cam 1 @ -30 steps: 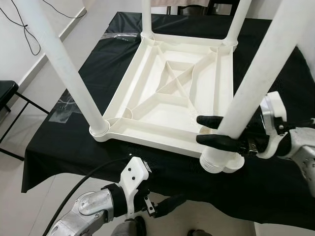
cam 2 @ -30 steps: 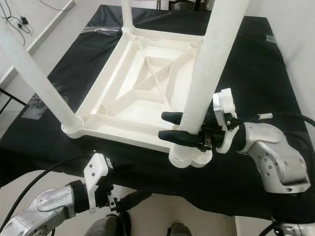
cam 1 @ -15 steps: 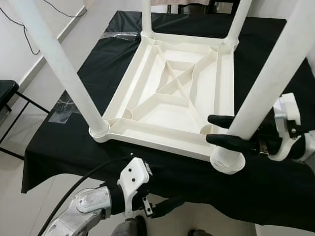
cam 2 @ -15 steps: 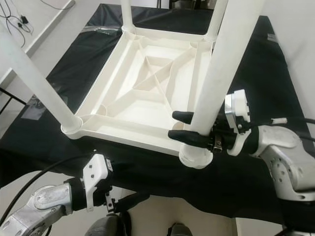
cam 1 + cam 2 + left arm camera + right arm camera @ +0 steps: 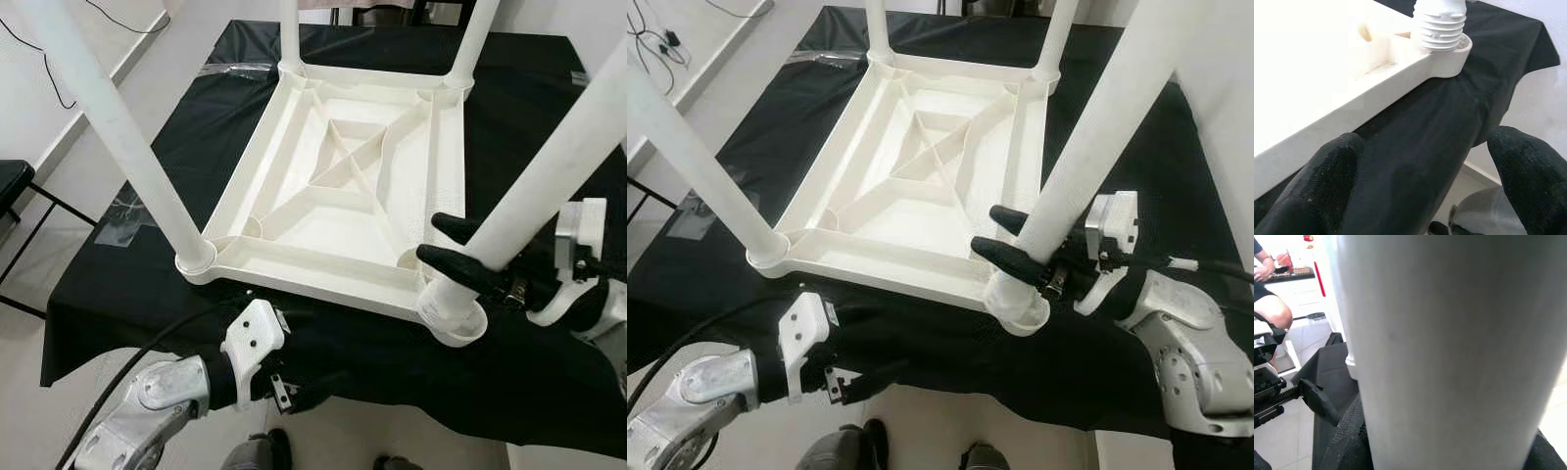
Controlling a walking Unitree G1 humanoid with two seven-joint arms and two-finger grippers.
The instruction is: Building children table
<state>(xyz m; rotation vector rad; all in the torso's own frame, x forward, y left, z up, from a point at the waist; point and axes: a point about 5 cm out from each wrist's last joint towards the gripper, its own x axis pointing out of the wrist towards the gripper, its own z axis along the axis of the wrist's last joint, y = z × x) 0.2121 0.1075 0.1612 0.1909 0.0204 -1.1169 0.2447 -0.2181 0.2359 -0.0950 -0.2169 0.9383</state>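
Observation:
A white plastic tabletop (image 5: 294, 282) lies upside down on a black-clothed table. Three white legs stand in its far left, far right and near left (image 5: 118, 137) corners. My right gripper (image 5: 431, 240) is shut on the fourth leg (image 5: 549, 176), which leans to the right. This leg's threaded end (image 5: 453, 311) sits at the near right corner socket (image 5: 1442, 29), with threads showing above the rim. My left gripper (image 5: 838, 384) hangs open above the table's front edge, its fingers (image 5: 1317, 191) spread with nothing between them.
The black cloth (image 5: 549, 362) drapes over the table's front edge. Clear tape is stuck at the table's left edge. A black stool (image 5: 15, 186) stands on the floor at left and cables hang down the wall. A person (image 5: 1268, 298) sits beyond.
The right gripper has carried the fourth leg rightward and tilted it. The leg's base has gone from in front of the corner onto the socket. The left gripper has drawn in over the table edge.

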